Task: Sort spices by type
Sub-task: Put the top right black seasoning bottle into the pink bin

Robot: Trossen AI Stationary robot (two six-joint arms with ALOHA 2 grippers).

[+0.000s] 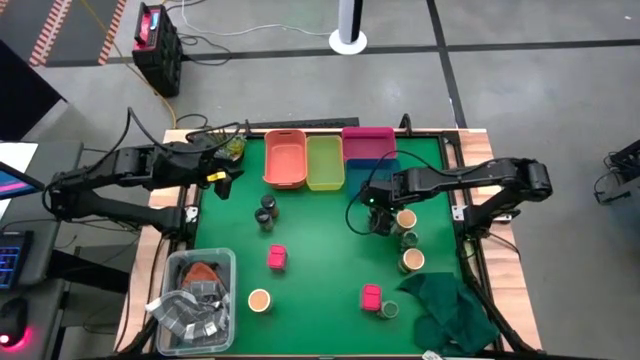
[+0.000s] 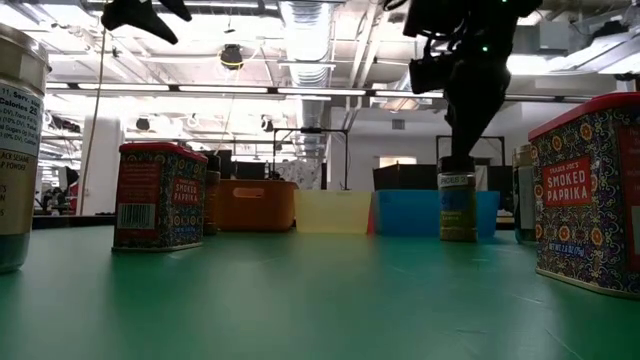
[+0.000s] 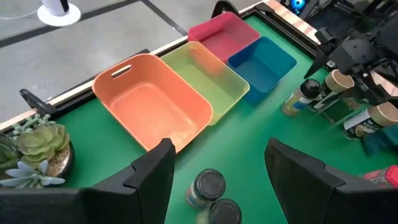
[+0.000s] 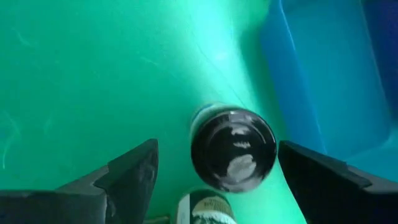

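My right gripper (image 1: 379,212) (image 4: 217,148) hangs open over a dark-capped jar (image 4: 234,151) (image 2: 458,206) that stands upright on the green mat in front of the blue bin (image 4: 323,81). Its fingers stand on either side of the cap without touching it. A second jar (image 4: 205,210) stands close beside the first. My left gripper (image 1: 225,182) (image 3: 217,149) is open, raised over two dark-capped jars (image 3: 209,186) near the orange bin (image 3: 155,102). Pink boxes (image 1: 277,257) (image 1: 371,296) and tan-topped jars (image 1: 260,300) (image 1: 406,219) (image 1: 412,261) stand about the mat.
Orange, yellow-green (image 1: 325,162), pink (image 1: 368,142) and blue bins line the far edge. A dark green cloth (image 1: 450,308) lies at the near right corner, and a clear tub (image 1: 196,290) at the near left. A potted succulent (image 3: 34,146) stands beside the orange bin.
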